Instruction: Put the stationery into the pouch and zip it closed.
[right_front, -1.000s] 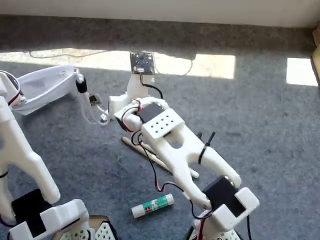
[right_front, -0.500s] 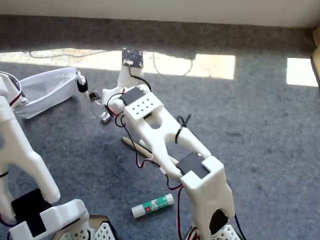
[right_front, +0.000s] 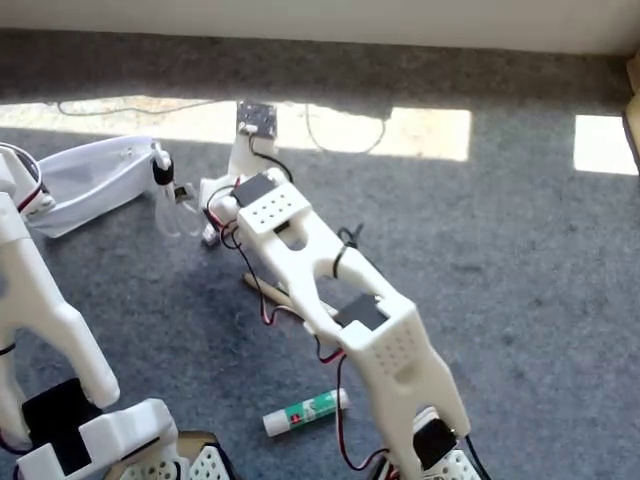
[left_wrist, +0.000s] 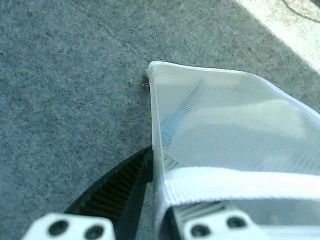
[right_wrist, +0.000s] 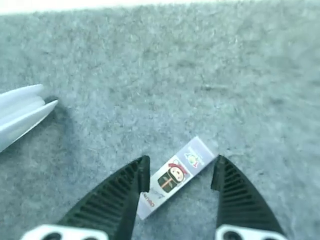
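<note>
A white mesh pouch (right_front: 90, 180) lies at the far left of the grey carpet, and my left gripper (left_wrist: 156, 172) is shut on its near edge (left_wrist: 225, 182). My right gripper (right_wrist: 181, 162) hangs open just above a small white eraser (right_wrist: 172, 185) with a printed label, which lies between its black fingers (right_wrist: 122, 192). The pouch's corner (right_wrist: 22, 115) is a short way off to one side. From above, the right gripper (right_front: 200, 225) sits just right of the pouch's end. A pale pencil (right_front: 275, 292) lies partly under the right arm. A green-and-white glue stick (right_front: 305, 410) lies near the front.
The right arm (right_front: 320, 280) stretches diagonally across the middle of the carpet. A cable (right_front: 330, 125) runs along the sunlit strip at the back. The left arm's white links (right_front: 50, 320) stand at the front left.
The right arm has swung left and stretched out, carrying its gripper closer to the pouch's end. The pouch and left arm have stayed put.
</note>
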